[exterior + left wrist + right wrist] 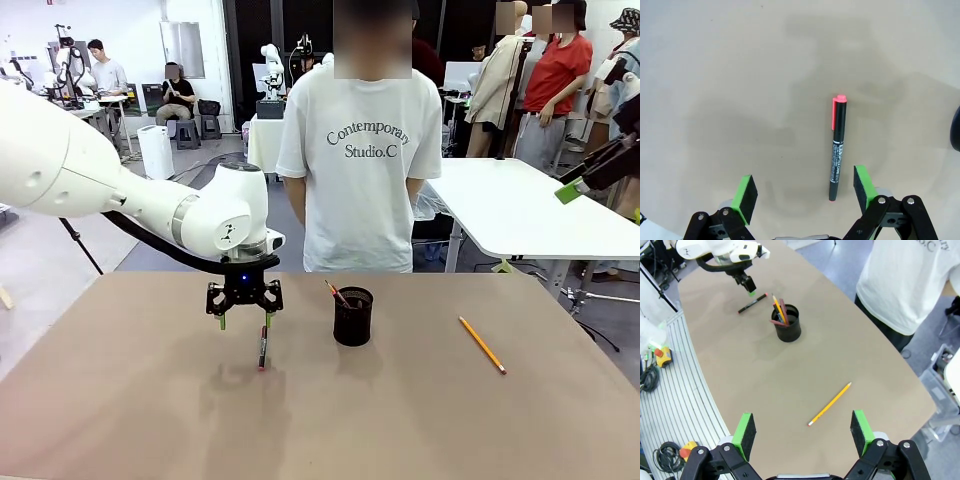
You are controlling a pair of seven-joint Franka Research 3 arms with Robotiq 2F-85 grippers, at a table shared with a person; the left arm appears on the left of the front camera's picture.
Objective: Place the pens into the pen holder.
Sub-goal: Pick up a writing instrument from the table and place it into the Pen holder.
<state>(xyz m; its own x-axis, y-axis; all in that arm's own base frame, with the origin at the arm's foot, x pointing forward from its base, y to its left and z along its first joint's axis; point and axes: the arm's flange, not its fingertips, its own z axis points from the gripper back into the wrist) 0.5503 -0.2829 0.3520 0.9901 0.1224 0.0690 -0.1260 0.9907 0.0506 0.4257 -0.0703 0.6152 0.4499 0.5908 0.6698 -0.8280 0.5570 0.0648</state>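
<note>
Dark pen point(837, 150): black barrel w/ white print; red cap at one end; lies flat on the tan table point(120, 420), left of the pen holder point(352, 316) in front view; touching nothing else.
Left gripper point(805, 192): fingers spread wide, nothing pinched; hangs over the dark pen, pads pointing down; in its wrist view the pen's plain end sits between the green pads, nearer the pad at picture right, not touching it.
Pen holder: small black mesh cup, upright, mid-table, in front of the person point(358, 150); holds a brown-red pen point(782, 307) and a yellow stick point(777, 310), both leaning, tips above the rim.
Pencil point(830, 404): long, yellow-orange; flat on table, well apart from the holder, on the robot's right.
Right gripper point(802, 432): fingers spread, empty; high above the table w/ the pencil below it.
</note>
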